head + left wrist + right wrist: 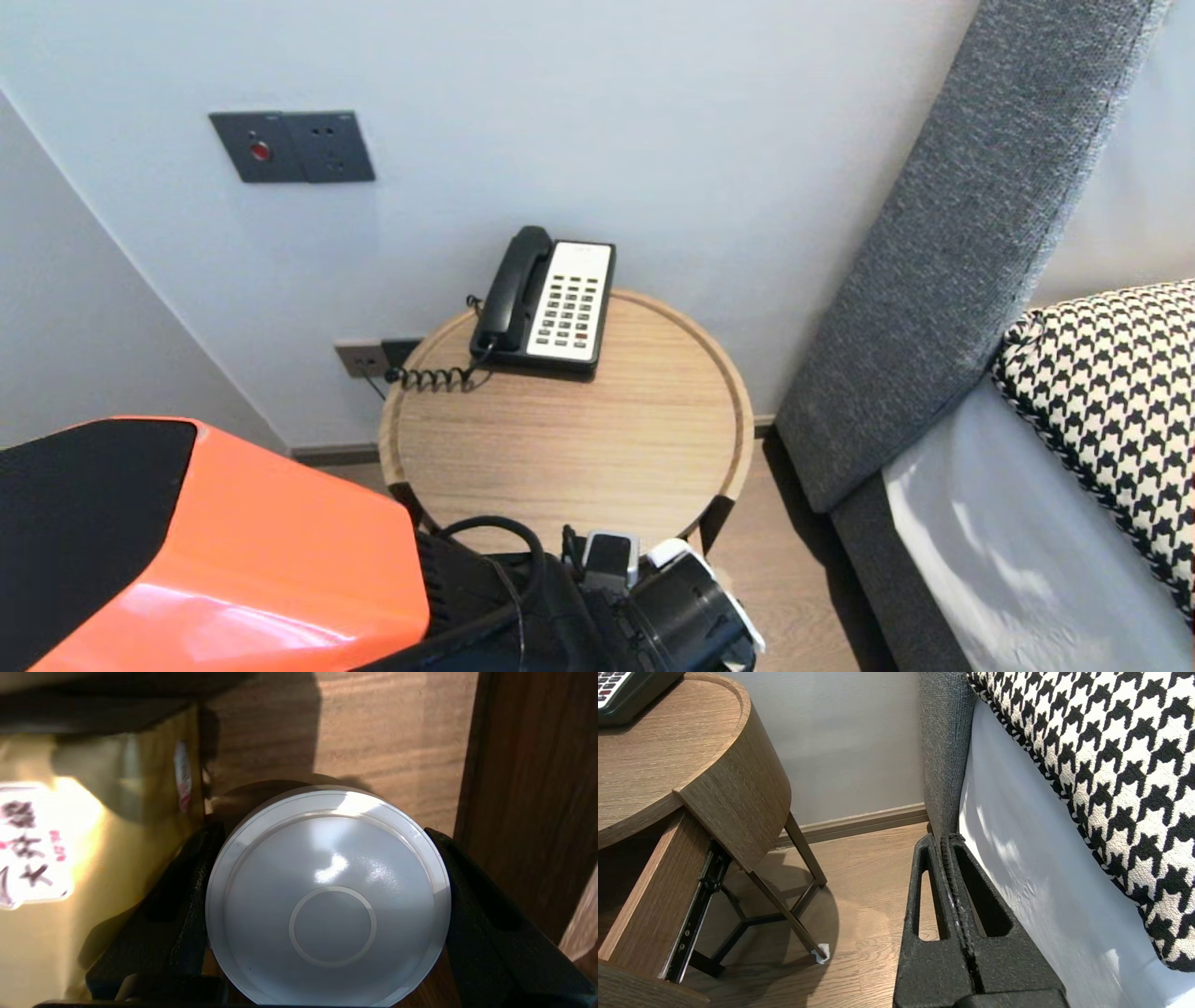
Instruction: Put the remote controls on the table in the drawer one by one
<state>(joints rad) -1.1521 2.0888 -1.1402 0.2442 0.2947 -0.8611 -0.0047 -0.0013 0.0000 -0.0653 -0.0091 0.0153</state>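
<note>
Clamping the white round tub (329, 896) from both sides, the left gripper (322, 833) has one black finger pressed against each edge of the rim; the tub's flat face, marked with a raised ring at its centre, fills the space between them; it sits inside the drawer (387, 742), over the wooden floor; just beside the tub lies a yellow packet (93, 858) with a white label, and on the tub's other side runs the drawer's dark wooden wall (523, 788). In the right wrist view the drawer stands pulled out under the round wooden table (579, 439); the right gripper (945, 842) hangs idle by the bed (1017, 868), above the floor, its fingers pressed together on nothing. At the table's back edge sits a telephone (551, 303), handset in its cradle, coiled cord trailing over the rim; a houndstooth cushion (1111, 392) leans at the grey headboard (952, 252); on the wall behind are a low socket (362, 358) and a dark switch panel (291, 147).
</note>
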